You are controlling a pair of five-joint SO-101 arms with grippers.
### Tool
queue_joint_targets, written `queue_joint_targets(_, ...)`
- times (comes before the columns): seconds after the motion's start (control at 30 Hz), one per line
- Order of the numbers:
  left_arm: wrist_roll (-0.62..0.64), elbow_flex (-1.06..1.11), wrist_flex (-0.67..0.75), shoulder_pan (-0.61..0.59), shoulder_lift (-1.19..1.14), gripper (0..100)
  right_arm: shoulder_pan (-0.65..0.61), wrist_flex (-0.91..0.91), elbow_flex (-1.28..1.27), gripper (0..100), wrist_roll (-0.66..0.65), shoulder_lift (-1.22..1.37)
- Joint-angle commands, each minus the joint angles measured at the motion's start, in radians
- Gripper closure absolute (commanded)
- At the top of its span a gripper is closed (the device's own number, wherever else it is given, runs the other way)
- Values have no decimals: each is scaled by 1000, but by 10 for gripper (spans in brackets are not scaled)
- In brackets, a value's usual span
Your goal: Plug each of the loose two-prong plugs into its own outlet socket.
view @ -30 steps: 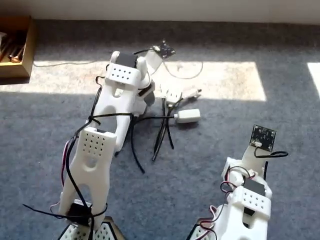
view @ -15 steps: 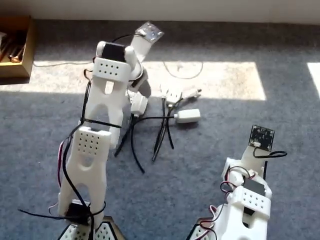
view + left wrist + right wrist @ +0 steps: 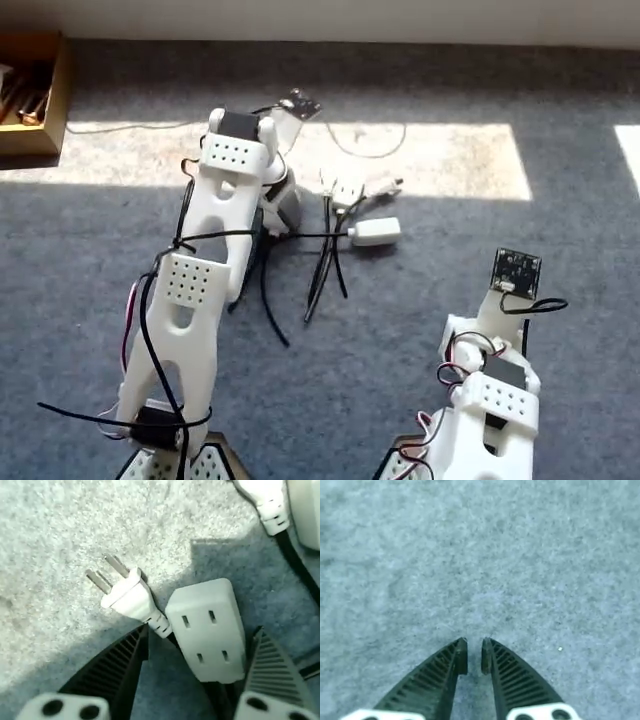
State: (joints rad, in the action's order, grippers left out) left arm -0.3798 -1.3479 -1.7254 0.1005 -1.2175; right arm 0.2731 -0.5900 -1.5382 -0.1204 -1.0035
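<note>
My left gripper point(image 3: 200, 635) hangs open just above the carpet, its two dark fingers either side of a white outlet block point(image 3: 207, 625) with two pairs of slots facing up. A loose white two-prong plug point(image 3: 127, 595) lies next to the block, prongs pointing away from it, its black cord running under the gripper. A second white plug point(image 3: 265, 500) lies farther off. In the high view the left arm point(image 3: 230, 170) covers that spot; more white plugs point(image 3: 345, 190) and a white adapter point(image 3: 375, 232) lie beside it. My right gripper point(image 3: 474, 657) is shut over bare carpet.
Black cords point(image 3: 325, 260) trail over the grey carpet between the arms. A thin cable loop point(image 3: 370, 145) lies in the sunlit strip point(image 3: 450, 160). A wooden box point(image 3: 35, 95) sits at the far left. The right arm point(image 3: 495, 340) stands near the front right.
The left arm shifted its gripper a little and came down slightly over the outlet block and plug. The right arm barely shifted.
</note>
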Motion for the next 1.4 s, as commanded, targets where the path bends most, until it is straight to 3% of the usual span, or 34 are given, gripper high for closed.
queue_joint_targets(0.0, -3, -25, 31, 13, 4, 751, -7, 16, 27, 937, -12, -12)
queue_joint_targets(0.17, -69, -22, 37, 28, -1, 948, -8, 16, 27, 937, -12, -12)
queue_joint_targets(0.23, -104, -24, 35, 36, 1, 979, -8, 16, 27, 937, -12, -12)
queue_joint_targets(0.47, -112, -159, -12, -1, 107, 983, -8, 16, 25, 937, -12, -12)
queue_joint_targets(0.8, -221, -231, -21, -206, 593, 983, -8, 18, 25, 937, -12, -12)
queue_joint_targets(0.97, -270, -197, -37, -240, 765, 983, -10, 18, 25, 937, -12, -12)
queue_joint_targets(1.07, -308, 39, -41, -240, 871, 983, -10, 18, 25, 937, -12, -12)
queue_joint_targets(1.17, -373, 481, -41, -203, 1026, 983, -10, 19, 25, 937, -12, -12)
queue_joint_targets(1.23, -430, 808, -40, -127, 1153, 983, -13, 19, 25, 937, -12, -12)
queue_joint_targets(1.37, -460, 1400, -29, 140, 1425, 983, -53, 21, 1, 937, -14, -12)
